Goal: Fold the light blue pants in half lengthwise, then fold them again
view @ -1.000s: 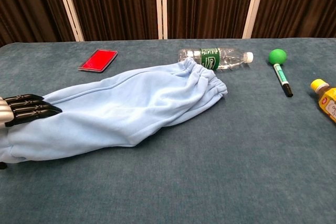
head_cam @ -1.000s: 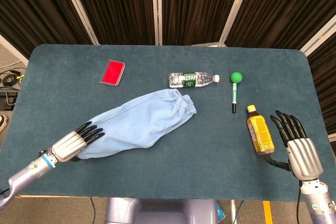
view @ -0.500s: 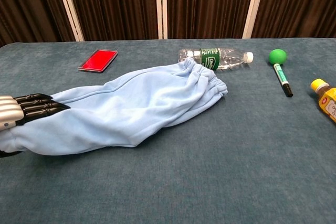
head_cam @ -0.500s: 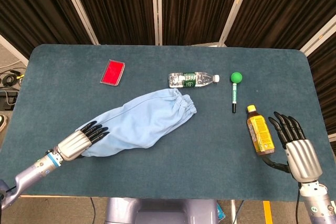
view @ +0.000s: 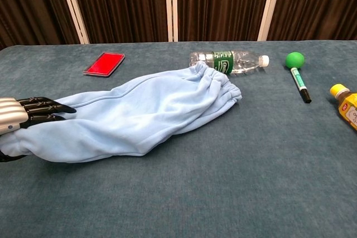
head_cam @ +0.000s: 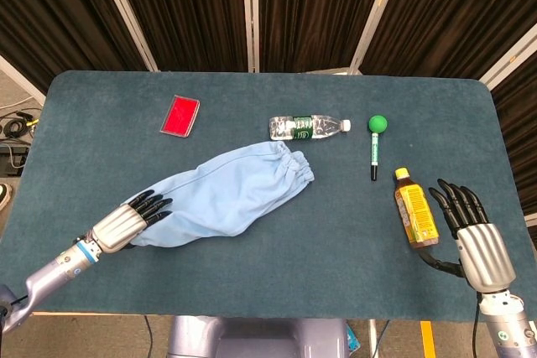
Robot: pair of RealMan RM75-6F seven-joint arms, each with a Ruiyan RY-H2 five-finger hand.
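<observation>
L hand (head_cam: 124,222) fingers grasping pants (head_cam: 231,194) leg end (thumb tucked underneath); R hand (head_cam: 470,225) fingers released, w/ nothing held.

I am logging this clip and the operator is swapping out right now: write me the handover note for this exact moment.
Left robot hand: grips the leg end of the light blue pants, fingers lying on top of the cloth.
Right robot hand: open, holds nothing, beside the yellow bottle at the table's right edge.
Pants: lie diagonally mid-table, elastic waistband toward the water bottle, and look already doubled lengthwise.
Left to do: carry the gripped end over to the waistband for the second fold, then flatten.
Nearby: red case and green-topped marker lie clear of the pants.
</observation>
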